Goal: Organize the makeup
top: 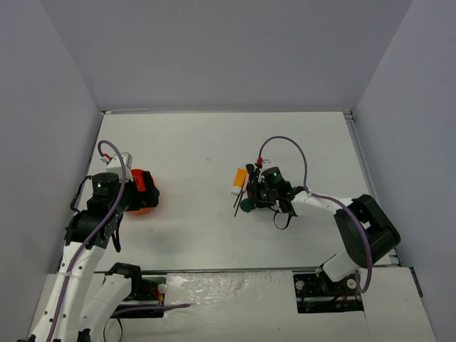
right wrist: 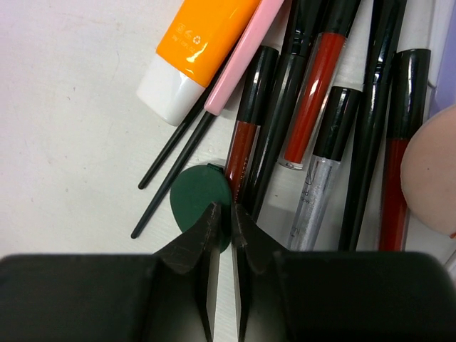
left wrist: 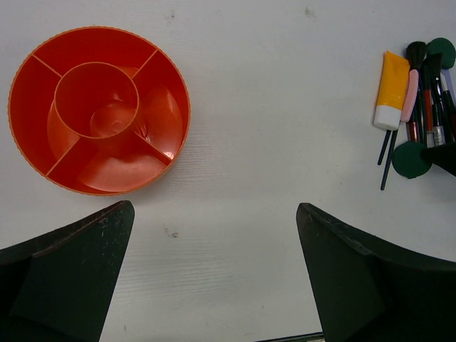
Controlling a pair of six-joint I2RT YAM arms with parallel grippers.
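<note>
The makeup lies in one pile (top: 256,187) right of the table's middle. In the right wrist view it shows an orange-white tube (right wrist: 203,50), a pink-handled brush (right wrist: 246,53), thin black brushes (right wrist: 174,153), red gloss tubes (right wrist: 313,92), a glitter tube (right wrist: 317,192), a pale pink puff (right wrist: 431,171) and a dark green compact (right wrist: 196,196). My right gripper (right wrist: 223,210) is down at the pile's near end. Its jaws are almost together over the compact's right edge; whether they pinch it is not visible. My left gripper (left wrist: 214,278) hangs open above bare table, holding nothing.
The round orange divided tub (left wrist: 100,110) stands empty at the left, just ahead of the left gripper, also seen as the orange tub (top: 144,191) from above. A second green compact (left wrist: 443,50) lies at the pile's far end. Grey walls enclose the white table (top: 214,142).
</note>
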